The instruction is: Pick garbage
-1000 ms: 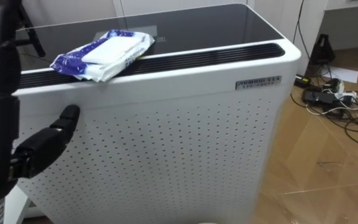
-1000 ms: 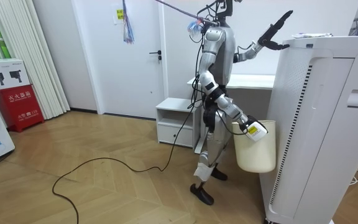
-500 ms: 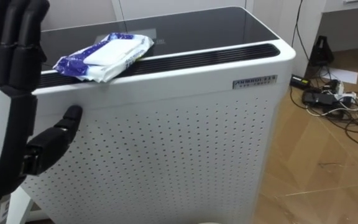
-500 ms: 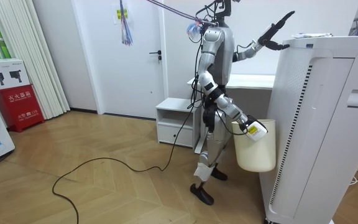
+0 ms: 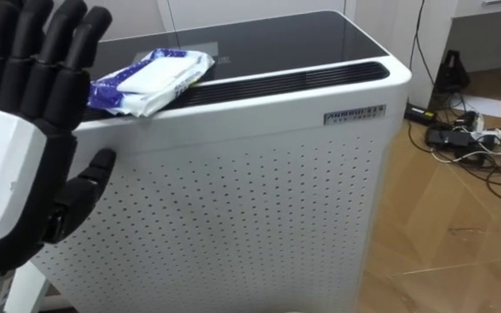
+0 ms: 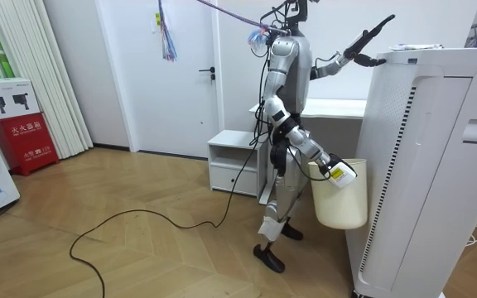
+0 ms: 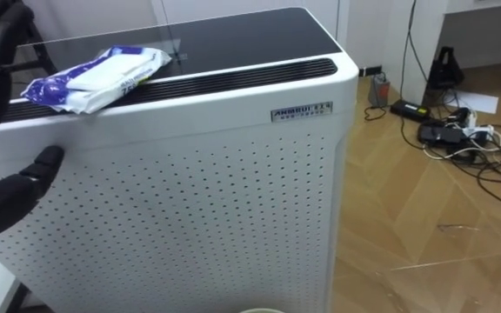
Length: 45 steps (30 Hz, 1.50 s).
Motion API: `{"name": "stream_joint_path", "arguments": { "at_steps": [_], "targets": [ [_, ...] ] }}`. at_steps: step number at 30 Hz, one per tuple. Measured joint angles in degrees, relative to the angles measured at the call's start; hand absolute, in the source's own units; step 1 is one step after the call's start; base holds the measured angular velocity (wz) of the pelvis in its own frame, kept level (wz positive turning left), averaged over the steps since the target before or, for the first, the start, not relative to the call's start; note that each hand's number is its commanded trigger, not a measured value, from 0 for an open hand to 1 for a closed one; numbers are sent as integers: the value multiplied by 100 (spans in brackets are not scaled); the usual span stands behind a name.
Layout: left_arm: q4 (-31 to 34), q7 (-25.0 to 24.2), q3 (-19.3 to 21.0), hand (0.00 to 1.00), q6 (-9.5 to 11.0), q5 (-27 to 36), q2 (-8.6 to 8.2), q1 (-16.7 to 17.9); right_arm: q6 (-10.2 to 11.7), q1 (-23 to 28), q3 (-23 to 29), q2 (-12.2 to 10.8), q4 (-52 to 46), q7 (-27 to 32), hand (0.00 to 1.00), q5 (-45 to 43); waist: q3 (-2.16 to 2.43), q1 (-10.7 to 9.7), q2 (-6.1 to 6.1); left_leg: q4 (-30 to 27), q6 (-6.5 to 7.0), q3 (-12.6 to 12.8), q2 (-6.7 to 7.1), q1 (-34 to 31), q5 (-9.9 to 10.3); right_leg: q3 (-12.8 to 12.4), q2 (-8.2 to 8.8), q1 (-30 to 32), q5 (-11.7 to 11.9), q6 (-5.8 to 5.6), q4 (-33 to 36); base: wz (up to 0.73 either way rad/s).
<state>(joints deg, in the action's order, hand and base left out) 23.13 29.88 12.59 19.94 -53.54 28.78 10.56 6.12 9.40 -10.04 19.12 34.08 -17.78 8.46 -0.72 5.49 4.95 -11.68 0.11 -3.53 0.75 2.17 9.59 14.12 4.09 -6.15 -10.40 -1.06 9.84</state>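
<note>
Packet of wipes (image 5: 150, 74) lies partly behind left robot hand (image 5: 16, 161).

Wood floor (image 6: 40, 219), white door (image 6: 139, 83), low white cabinet (image 6: 230, 165), red box (image 6: 25, 141).

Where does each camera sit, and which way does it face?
Left eye view: on the head, looking down at the air purifier and wipes packet; open left hand shows.
Right eye view: just beside it, same scene, same hand.
Room view: across the floor, seeing the whole robot, right hand at a bin.
Shared: all show the air purifier.
</note>
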Motion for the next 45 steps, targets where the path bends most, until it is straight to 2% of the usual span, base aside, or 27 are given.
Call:
{"name": "stream_joint_path", "arguments": {
  "at_steps": [3,5,6,10,14,18,20,22,25,28,29,30,31,32,33,34,38,41,45],
  "targets": [
    [-2,-206,-10,0,-40,10,29,0,-8,0,2,43,0,0,100,-37,-16,-6,29,24,1,-1,1,-21,-13,7,2,4,0,0,-5,4],
    [0,-357,-75,0,-138,10,36,-1,-57,-4,4,65,0,4,100,-73,-2,-7,88,30,4,1,0,-23,-20,1,4,10,0,-1,-3,2],
    [0,-448,-113,0,-174,11,42,-2,-91,-8,4,72,-1,5,100,-127,-18,-3,82,29,3,3,-1,-32,-25,1,4,19,1,0,6,0],
    [4,-827,-132,0,-312,26,183,-20,-229,-8,6,111,-119,14,100,-255,-5,-4,192,34,-4,2,-2,-109,-83,0,13,136,6,8,79,0],
    [2,-1154,-150,0,-456,27,189,-57,-251,-7,20,119,-160,24,100,-254,-3,-28,191,35,-9,4,-5,-158,-143,9,19,204,18,28,120,0],
    [-76,-1757,-150,0,-644,11,223,-79,-253,9,131,145,-264,-12,100,-256,0,-59,199,29,-6,7,4,-166,-167,3,36,246,19,29,192,-2],
    [-82,-2026,-151,0,-735,14,272,-85,-253,9,207,150,-282,-68,100,-253,7,-73,210,29,-6,8,4,-166,-167,-1,35,246,20,30,195,-2],
    [-74,-2350,-151,0,-808,16,402,-102,-258,9,244,177,-352,-126,100,-266,30,-86,242,29,-6,12,3,-163,-168,-15,35,249,20,30,201,0],
    [-73,-2674,-152,0,-896,12,444,-117,-258,9,258,177,-414,-188,100,-383,34,-103,254,24,-6,16,2,-153,-168,-38,34,252,20,30,204,0],
    [-71,-3022,-152,0,-968,86,526,-217,-260,9,253,154,-415,-189,100,-384,13,-79,232,23,-6,16,2,-150,-169,-34,36,253,20,30,212,0],
    [-68,-3182,-154,0,-968,181,605,-307,-260,3,252,156,-416,-191,100,-386,7,-57,254,12,-6,15,2,-150,-168,-29,36,247,20,30,213,0],
    [-68,-3355,-153,0,-971,312,685,-385,-260,-4,252,156,-417,-196,100,-390,-19,-46,235,15,-6,15,2,-151,-173,-18,39,246,20,30,214,0],
    [-66,-3531,-153,5,-996,437,733,-446,-261,-6,252,155,-421,-201,100,-404,-27,-41,238,30,-4,14,5,-150,-176,-17,42,246,19,29,216,0],
    [-66,-3593,-153,25,-1010,474,760,-466,-262,-6,252,155,-430,-204,100,-411,-31,-41,244,36,-4,14,5,-150,-176,-16,42,246,19,29,217,0],
    [-59,-3730,-152,72,-1047,596,830,-505,-267,-6,251,156,-447,-213,100,-413,-36,-29,261,40,-4,13,5,-149,-177,-13,41,252,19,28,219,-3],
    [-58,-3890,-150,100,-1083,705,883,-575,-303,-7,251,159,-466,-223,100,-414,-33,-8,279,47,-4,19,2,-167,-177,-18,40,280,17,27,236,-6],
    [-24,-4269,-140,100,-1236,1185,901,-817,-451,-6,236,170,-540,-228,100,-414,-39,112,307,55,-13,42,-4,-161,-185,-79,36,322,13,33,282,-4],
    [146,-4421,76,100,-1342,1449,900,-962,-495,-6,236,178,-556,-226,100,-414,-29,124,321,52,-11,59,-4,-141,-205,-96,35,313,14,34,285,-4],
    [173,-4678,169,100,-1513,1588,900,-1245,-568,-7,236,202,-556,-216,100,-414,17,125,388,100,-7,155,-14,-62,-208,-154,36,305,14,34,313,-10]
  ]
}}
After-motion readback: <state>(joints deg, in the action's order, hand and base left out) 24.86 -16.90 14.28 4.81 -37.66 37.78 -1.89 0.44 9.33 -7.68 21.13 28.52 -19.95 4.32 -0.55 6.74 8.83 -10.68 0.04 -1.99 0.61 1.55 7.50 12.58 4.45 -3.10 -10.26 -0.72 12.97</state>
